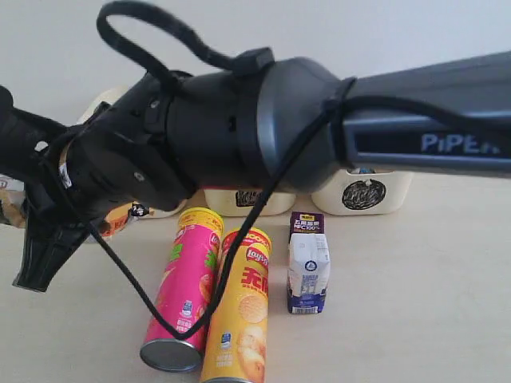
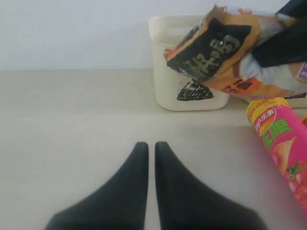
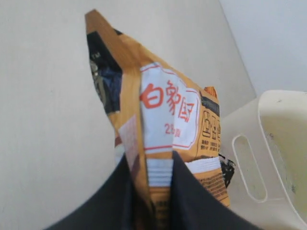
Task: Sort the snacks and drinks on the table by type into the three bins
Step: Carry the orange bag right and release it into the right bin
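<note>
My right gripper [image 3: 152, 167] is shut on the orange-tan bag [image 3: 168, 110], holding it by one end in the air beside a cream bin [image 3: 283, 143]. The left wrist view shows that bag [image 2: 225, 48] hanging in front of the triangle bin [image 2: 168, 91]. My left gripper [image 2: 151, 146] is shut and empty, well above the bare table. The pink tube [image 1: 185, 287] and yellow tube [image 1: 239, 319] lie side by side. The white carton [image 1: 307, 263] stands upright to their right. The blue bag is out of view.
The right arm [image 1: 279, 120] reaches across the exterior view from the right and hides much of the back. Behind it stand the square bin [image 1: 247, 199] and the circle bin [image 1: 363, 194]. The pink tube [image 2: 283, 148] lies right of my left gripper.
</note>
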Robot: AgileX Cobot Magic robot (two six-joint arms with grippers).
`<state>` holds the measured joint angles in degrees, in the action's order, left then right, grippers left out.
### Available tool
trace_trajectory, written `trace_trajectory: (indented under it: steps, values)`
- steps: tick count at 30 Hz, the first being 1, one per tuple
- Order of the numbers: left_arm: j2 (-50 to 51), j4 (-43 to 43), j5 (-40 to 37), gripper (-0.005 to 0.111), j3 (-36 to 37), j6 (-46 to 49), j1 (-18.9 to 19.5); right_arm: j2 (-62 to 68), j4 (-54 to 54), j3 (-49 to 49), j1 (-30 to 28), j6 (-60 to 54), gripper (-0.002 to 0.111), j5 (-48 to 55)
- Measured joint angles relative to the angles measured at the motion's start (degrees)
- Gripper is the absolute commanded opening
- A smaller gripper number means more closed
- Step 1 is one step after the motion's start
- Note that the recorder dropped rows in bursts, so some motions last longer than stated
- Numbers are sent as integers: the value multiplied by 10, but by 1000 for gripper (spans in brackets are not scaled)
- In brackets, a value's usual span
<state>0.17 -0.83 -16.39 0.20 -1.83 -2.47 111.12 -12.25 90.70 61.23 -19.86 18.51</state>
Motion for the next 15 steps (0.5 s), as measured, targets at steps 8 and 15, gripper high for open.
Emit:
trace_trajectory:
  steps: [8,15]
  values:
    - [0,0,0,4,0,0,0,-77,0,0,0,75,0,165]
    - [0,0,0,4,0,0,0,-153,-73,0,0,117,0,295]
